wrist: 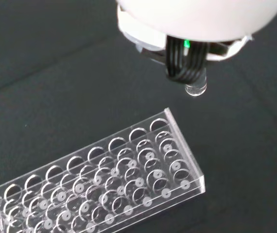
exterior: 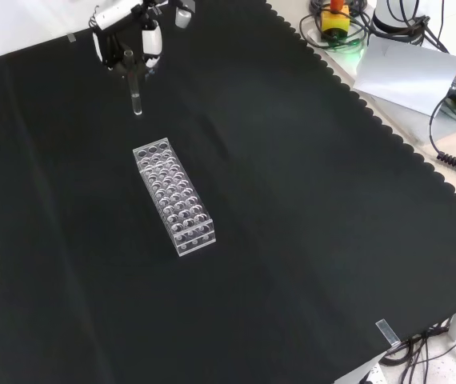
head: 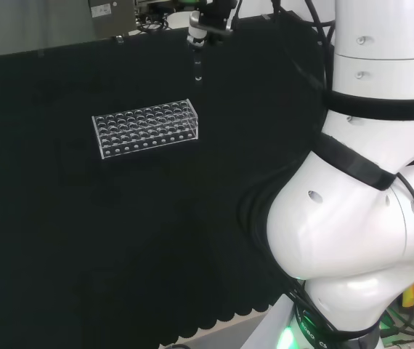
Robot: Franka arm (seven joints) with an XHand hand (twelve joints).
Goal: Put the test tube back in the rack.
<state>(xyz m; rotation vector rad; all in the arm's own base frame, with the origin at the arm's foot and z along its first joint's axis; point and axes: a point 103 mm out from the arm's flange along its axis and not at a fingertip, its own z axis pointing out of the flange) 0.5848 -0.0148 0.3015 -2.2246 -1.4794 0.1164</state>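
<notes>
Head view: black and white hand high at the far edge of the black-cloth counter, fingers pinched on a slim clear glass test tube hanging upright, rounded end down, up and right of the clear plastic rectangular rack with its rows of round holes. Front view: same tube held vertical above the cloth, just beyond the rack's far short end, apart from it. Wrist view: tube's rounded transparent tip poking below the hand, off past the rack's end corner.
</notes>
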